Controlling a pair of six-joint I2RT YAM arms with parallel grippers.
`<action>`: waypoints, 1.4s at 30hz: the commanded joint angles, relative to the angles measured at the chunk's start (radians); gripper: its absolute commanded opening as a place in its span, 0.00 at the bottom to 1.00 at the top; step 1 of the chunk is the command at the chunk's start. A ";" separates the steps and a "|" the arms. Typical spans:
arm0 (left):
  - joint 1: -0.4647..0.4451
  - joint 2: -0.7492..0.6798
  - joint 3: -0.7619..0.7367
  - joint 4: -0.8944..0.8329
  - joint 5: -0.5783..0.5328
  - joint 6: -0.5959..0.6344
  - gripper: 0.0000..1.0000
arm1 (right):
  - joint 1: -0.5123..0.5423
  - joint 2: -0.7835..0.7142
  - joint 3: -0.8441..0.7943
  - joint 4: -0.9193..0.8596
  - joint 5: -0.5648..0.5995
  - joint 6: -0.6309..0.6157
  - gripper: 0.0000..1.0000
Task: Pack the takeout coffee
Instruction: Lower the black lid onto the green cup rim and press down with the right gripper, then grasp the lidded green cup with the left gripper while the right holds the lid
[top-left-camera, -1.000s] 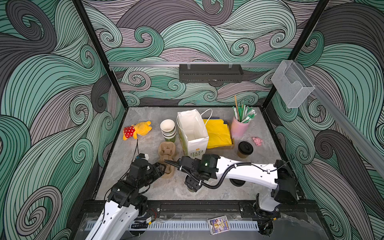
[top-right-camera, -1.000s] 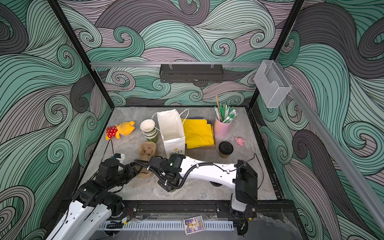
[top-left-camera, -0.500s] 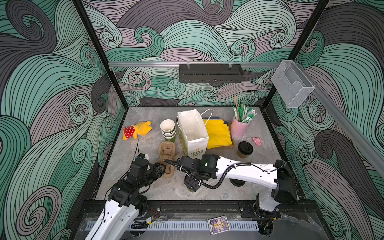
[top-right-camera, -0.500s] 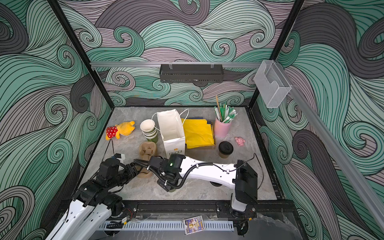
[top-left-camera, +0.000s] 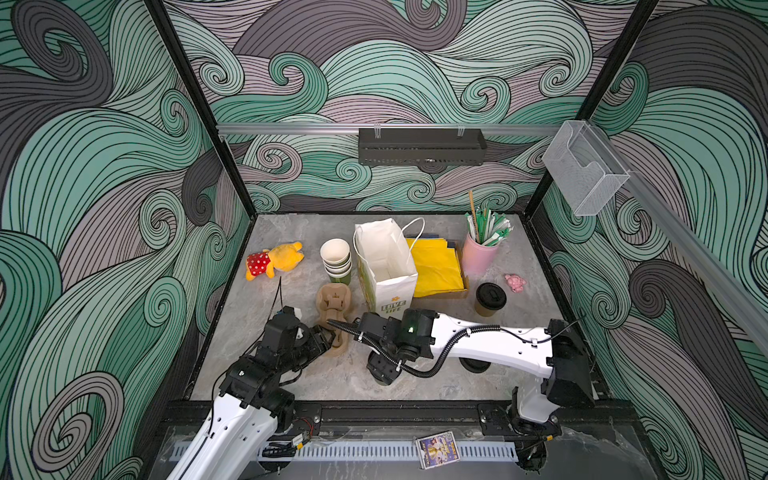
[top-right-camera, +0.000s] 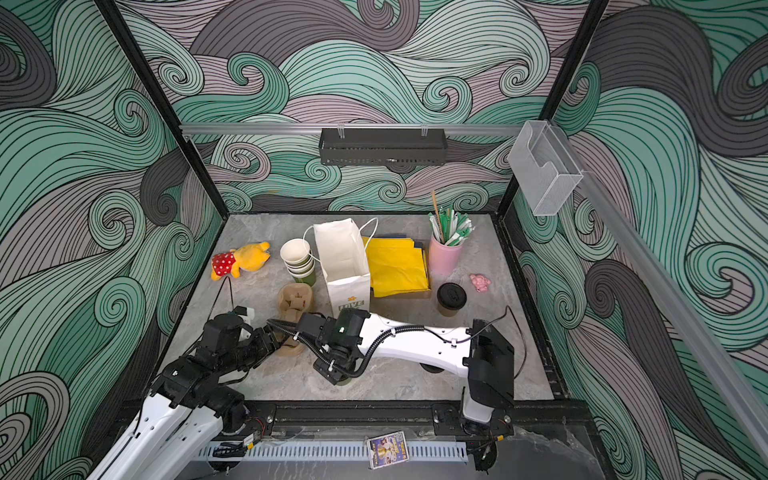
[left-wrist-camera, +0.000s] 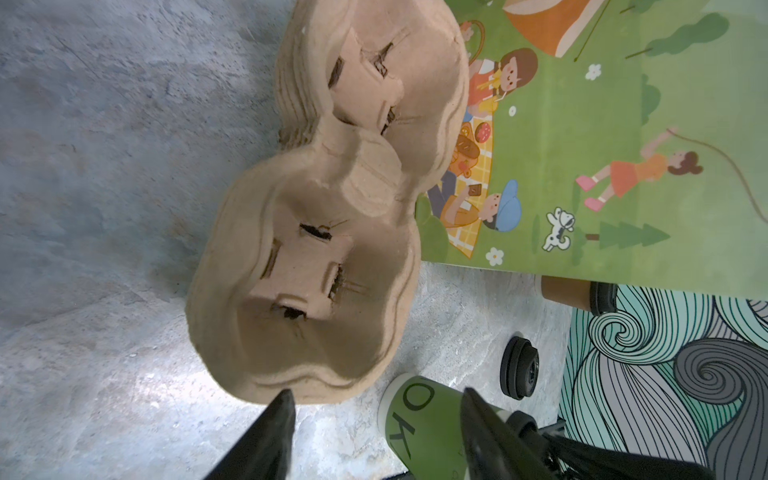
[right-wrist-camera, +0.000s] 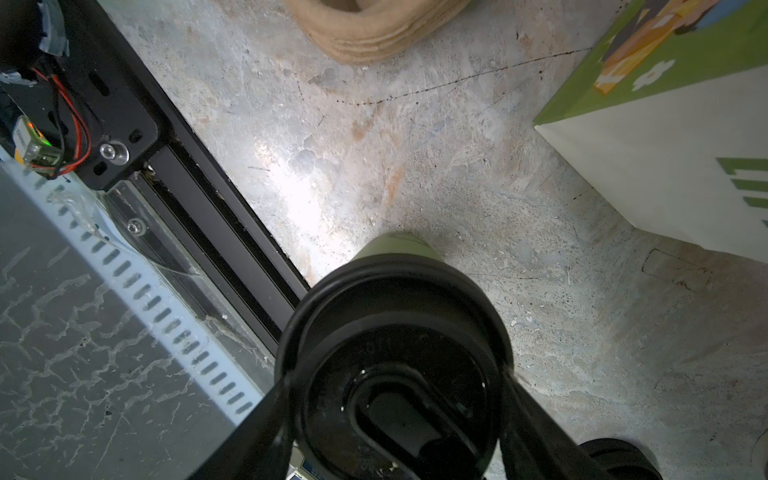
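nothing has visibly moved since a second ago. right gripper (right-wrist-camera: 395, 374) clamps the green cup (right-wrist-camera: 395, 249) at its lid, near the front edge of the worktop (top-left-camera: 332, 382); the tan cup (top-left-camera: 490, 297) stands toward the right edge. left gripper (left-wrist-camera: 376, 395) gapes at the carrier (left-wrist-camera: 299, 270). likely light, crushable paper: grip gently under the lid.

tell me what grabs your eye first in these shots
Teal-and-grey swirl walls wrap the whole cell. An open white paper bag stands mid-table beside bright yellow sheets. Near the front edge the right gripper grips a green cup by its black sip lid, while the open left gripper sits at a brown pulp cup carrier.
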 joint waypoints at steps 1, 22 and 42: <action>-0.005 0.007 -0.005 0.049 0.059 0.012 0.66 | 0.005 0.029 -0.019 -0.016 -0.004 -0.018 0.72; -0.046 0.095 -0.162 0.350 0.490 -0.106 0.61 | 0.020 0.067 -0.095 0.045 -0.031 -0.057 0.69; -0.200 0.177 -0.204 0.558 0.495 -0.166 0.66 | 0.025 -0.068 -0.303 0.211 -0.064 -0.182 0.69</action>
